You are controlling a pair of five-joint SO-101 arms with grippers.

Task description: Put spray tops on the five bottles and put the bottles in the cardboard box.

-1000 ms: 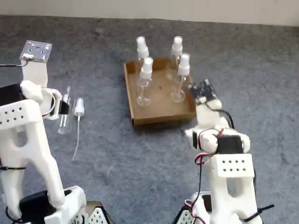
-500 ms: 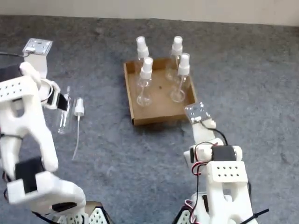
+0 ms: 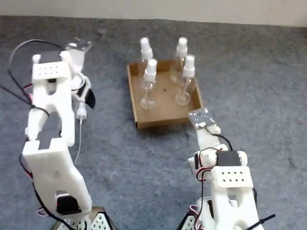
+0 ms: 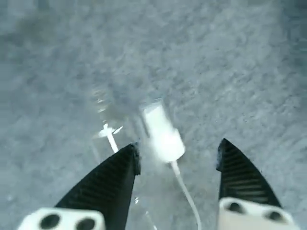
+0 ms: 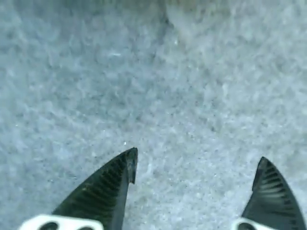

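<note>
— What worries us most on the left?

— The left end effector (image 4: 178, 143) hangs with its jaws wide over the table (image 3: 268, 72). The loose spray top (image 4: 162, 133) lies between the two fingers, nearer one finger than the other. If we close from here, we judge that the nearer finger meets the head first and shoves it sideways instead of pinching it.

— And the clear bottle (image 4: 103, 108)?

— It lies on its side just beside the spray top, close to the same finger. A closing finger could catch its neck too, or nudge it so that it rolls off. The thin dip tube (image 4: 184, 184) trails from the head back under the wrist, so a lift could drag it across the table and twist the head in our grip.

— How does the middle look?

— Four capped bottles (image 3: 148, 84) stand at the cardboard box (image 3: 165, 122). Two stand clearly inside. The other two rise at its far wall, and we cannot tell whether they stand in it or behind it. They are tall and narrow, so we expect a bump to tip them.

— And on the right?

— The right end effector (image 5: 197, 157) is spread wide and holds nothing, with bare table below it. From above it sits just beside the near right corner of the box. A careless swing from there could push the box and topple what stands in it.
</note>
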